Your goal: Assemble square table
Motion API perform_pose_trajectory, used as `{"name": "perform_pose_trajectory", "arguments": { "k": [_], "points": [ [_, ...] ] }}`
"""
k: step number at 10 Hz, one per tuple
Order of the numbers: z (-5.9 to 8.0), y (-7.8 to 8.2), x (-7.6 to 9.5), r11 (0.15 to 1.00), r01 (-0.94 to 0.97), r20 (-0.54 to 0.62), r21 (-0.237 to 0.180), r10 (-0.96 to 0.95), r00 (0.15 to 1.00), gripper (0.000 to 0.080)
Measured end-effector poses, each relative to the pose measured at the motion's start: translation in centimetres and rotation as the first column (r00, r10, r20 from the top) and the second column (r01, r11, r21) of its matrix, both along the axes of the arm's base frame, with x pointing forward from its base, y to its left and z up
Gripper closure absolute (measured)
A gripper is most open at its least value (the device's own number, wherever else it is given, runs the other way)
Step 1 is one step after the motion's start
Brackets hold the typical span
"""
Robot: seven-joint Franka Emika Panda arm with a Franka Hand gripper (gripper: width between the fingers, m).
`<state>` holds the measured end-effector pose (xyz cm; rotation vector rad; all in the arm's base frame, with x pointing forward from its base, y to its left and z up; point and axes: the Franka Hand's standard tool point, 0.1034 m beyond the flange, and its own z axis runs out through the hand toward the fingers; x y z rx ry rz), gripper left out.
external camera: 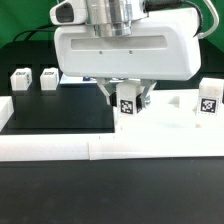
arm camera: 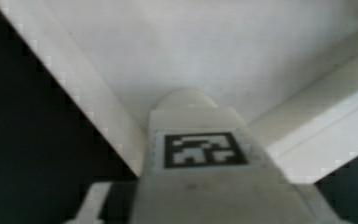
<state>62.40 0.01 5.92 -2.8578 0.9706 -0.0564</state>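
Upright white tagged leg [external camera: 128, 104]

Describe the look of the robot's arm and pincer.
The pincer has a broad, white, rounded box-shaped body with two short light-grey fingers beneath it. Above sits a silver-grey cylindrical wrist, with a small white block attached beside it.

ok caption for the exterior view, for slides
Panda gripper straddling a tagged white leg; two more legs at the exterior view's left, a fourth at its right

The arm [external camera: 118, 12] points straight down; the gripper [external camera: 127, 103] hangs low, light-grey fingers [external camera: 106, 94] narrowly parted, clamping unclear.
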Motion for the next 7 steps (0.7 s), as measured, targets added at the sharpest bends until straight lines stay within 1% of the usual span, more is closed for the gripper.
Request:
{"name": "perform_pose_trajectory", "arguments": {
  "k": [3, 4, 5, 6, 7],
  "points": [
    [0.0, -0.05, 0.0, 0.972, 0.234, -0.026, 0.014, -0.233, 0.972, 0.0515],
    [-0.02, -0.24, -0.03, 0.931, 0.363, -0.052, 0.022, -0.362, 0.931, 0.0515],
    [-0.06, -0.46, -0.17, 0.868, 0.496, -0.087, 0.033, -0.492, 0.866, 0.0515],
    [-0.12, -0.51, -0.36, 0.809, 0.587, -0.116, 0.033, -0.58, 0.806, 0.0515],
    [-0.15, -0.39, -0.3, 0.711, 0.702, -0.145, 0.049, -0.69, 0.709, 0.0515]
  ]
}}
